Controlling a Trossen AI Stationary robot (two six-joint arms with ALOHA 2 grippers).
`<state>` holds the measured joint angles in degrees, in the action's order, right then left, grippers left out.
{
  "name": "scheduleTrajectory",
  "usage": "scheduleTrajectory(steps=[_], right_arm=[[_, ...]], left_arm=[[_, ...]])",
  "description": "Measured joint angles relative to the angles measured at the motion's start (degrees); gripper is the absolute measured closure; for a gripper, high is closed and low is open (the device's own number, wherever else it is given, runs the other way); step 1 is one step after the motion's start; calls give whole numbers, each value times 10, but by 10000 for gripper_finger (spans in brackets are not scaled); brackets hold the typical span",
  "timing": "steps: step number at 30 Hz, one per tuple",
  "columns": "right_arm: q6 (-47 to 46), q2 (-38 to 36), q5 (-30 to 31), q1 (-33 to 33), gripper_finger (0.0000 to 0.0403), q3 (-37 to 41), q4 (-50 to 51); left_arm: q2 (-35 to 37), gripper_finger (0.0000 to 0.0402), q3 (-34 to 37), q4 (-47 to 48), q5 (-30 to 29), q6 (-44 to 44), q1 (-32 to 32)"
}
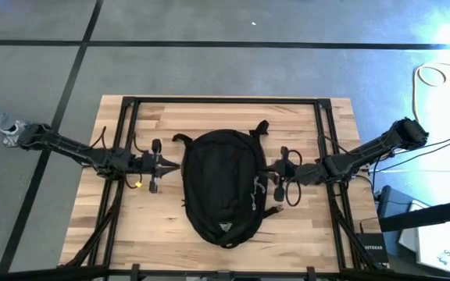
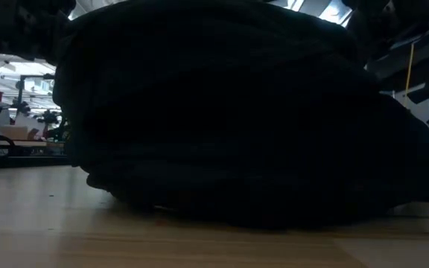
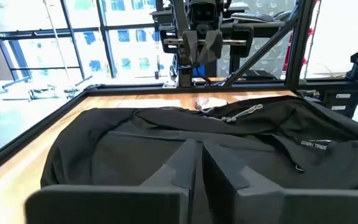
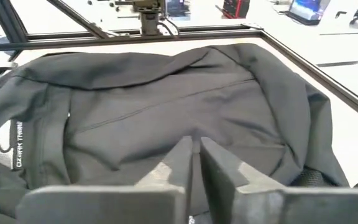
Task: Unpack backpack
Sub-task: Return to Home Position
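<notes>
Backpack [image 1: 223,187] lies flat at the middle of the wooden table [image 1: 209,117], black, long axis running front to back. Small pale logo [image 1: 225,227] at one narrow end; straps [image 1: 260,127] spill from the other.

Left gripper [image 1: 175,165] just beside the bag's left side, fingers pressed together, holding nothing.

Right gripper [image 1: 273,172] just beside its right side, fingers almost touching, empty.
</notes>
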<state>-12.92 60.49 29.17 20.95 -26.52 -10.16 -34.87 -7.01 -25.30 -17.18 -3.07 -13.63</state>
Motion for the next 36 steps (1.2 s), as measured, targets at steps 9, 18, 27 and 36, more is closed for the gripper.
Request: scheduleTrajectory(steps=[9, 18, 27, 36], right_arm=[[0, 0, 3, 0, 401, 0, -5], [33, -103, -27, 0, 402, 14, 9], [-1, -339, -101, 0, 403, 166, -43], [44, -513, -137, 0, 403, 230, -29]], left_arm=[[0, 401, 0, -6, 0, 0, 0], [63, 402, 0, 37, 22, -1, 15], [195, 401, 0, 150, 123, 22, 77], [272, 401, 0, 234, 251, 39, 185]])
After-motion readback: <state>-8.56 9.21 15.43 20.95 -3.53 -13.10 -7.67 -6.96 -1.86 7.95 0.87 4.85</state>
